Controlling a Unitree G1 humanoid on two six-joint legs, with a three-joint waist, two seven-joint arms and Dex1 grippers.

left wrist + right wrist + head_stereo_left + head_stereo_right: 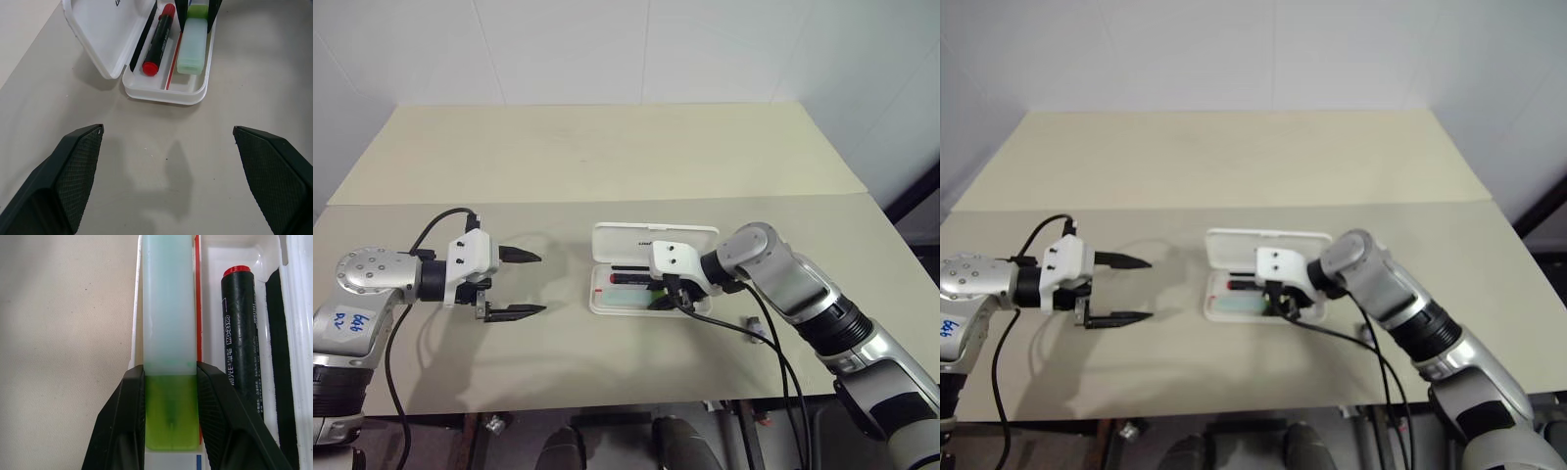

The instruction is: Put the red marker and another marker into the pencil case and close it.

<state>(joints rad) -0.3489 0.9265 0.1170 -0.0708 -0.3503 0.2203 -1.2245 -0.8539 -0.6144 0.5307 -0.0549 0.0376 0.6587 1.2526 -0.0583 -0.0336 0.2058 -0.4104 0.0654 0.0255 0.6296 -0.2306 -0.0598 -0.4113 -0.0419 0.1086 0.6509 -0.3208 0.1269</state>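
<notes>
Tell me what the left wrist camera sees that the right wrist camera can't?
Left wrist view alone: the left gripper, fingers wide open over bare table, and the pencil case's raised lid.

Right wrist view alone: close up, the right gripper pinching the green marker at its lime cap, plus white print on the red marker.

Both: the green marker and red marker lying side by side in the open case.

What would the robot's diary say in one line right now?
case: open | red marker: inside | green highlighter: in case, right gripper clamped on cap | left gripper: open, empty
</notes>
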